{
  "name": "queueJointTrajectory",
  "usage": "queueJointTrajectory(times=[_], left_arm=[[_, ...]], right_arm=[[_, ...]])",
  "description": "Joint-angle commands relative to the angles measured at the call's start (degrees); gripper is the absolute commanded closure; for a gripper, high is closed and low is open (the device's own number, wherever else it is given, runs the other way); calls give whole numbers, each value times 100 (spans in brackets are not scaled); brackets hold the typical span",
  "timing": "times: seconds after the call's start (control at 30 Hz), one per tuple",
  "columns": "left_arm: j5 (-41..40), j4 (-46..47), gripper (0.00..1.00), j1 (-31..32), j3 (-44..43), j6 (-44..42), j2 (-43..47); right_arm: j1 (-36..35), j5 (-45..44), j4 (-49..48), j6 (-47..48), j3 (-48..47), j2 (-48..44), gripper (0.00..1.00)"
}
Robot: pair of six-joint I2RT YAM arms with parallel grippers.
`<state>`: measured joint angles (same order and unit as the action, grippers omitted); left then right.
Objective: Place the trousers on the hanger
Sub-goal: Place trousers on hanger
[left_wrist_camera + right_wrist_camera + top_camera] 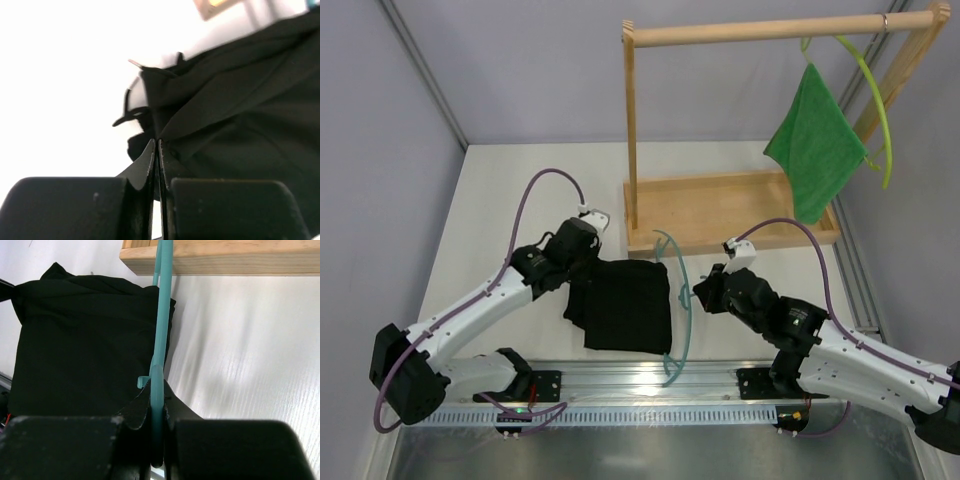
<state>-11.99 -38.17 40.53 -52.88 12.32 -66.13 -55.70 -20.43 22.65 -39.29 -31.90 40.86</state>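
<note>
Top external view: left gripper [594,260] pinches a corner of the trousers [630,305] just left of the hanger [687,335], which the right gripper [696,293] clamps; the shallow pinch may slip on lifting

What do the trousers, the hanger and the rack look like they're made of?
Trousers: soft matte black fabric, creasing in folds. Hanger: likely plastic, thin and smooth, teal with a slight sheen. Rack: pale unpainted wood, grain visible.
</note>
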Motion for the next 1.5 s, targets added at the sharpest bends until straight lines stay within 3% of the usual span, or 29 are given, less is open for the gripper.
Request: queueJointTrajectory(times=[0.0, 0.17, 0.27, 0.37, 0.5, 0.6, 0.8, 0.97, 1.1, 1.2, 1.4, 1.47], left_arm=[[-997, 197, 100, -19, -205, 69, -206], [-1780, 449, 100, -45, -284, 25, -383], [-1510, 574, 99, -177, -477, 156, -444], [-1351, 119, 97, -265, -925, 655, -717], [69, 64, 69, -265, -812, 1368, -419], [564, -111, 66, -257, -365, 2245, -94], [556, -112, 52, -221, 849, 3127, 1162], [1197, 378, 44, -204, 1288, 3444, 1787], [1603, 688, 43, -160, 1824, 3637, 1954], [1630, 793, 43, -107, 2114, 3830, 2199], [1375, 811, 43, -98, 2475, 4024, 2587], [1506, 1223, 44, -98, 2721, 4111, 2728]], right_arm=[[33, -137, 371, 237, 35, -43, 96], [68, -164, 450, 246, 122, -96, 96], [68, -111, 424, 211, 131, -140, 96], [68, 64, 354, 106, 114, -193, 96], [68, 101, 292, -227, 88, -184, 96], [77, -241, 555, -482, 87, -122, 96], [86, -392, 828, -1080, 465, -254, 95], [86, -515, 995, -1371, 457, -167, 82], [77, -498, 1327, -1494, 290, -17, 53], [86, -445, 1627, -1433, 106, -69, 48], [77, -305, 1848, -722, -641, -61, 47], [86, -103, 1760, -502, -983, 184, 47]])
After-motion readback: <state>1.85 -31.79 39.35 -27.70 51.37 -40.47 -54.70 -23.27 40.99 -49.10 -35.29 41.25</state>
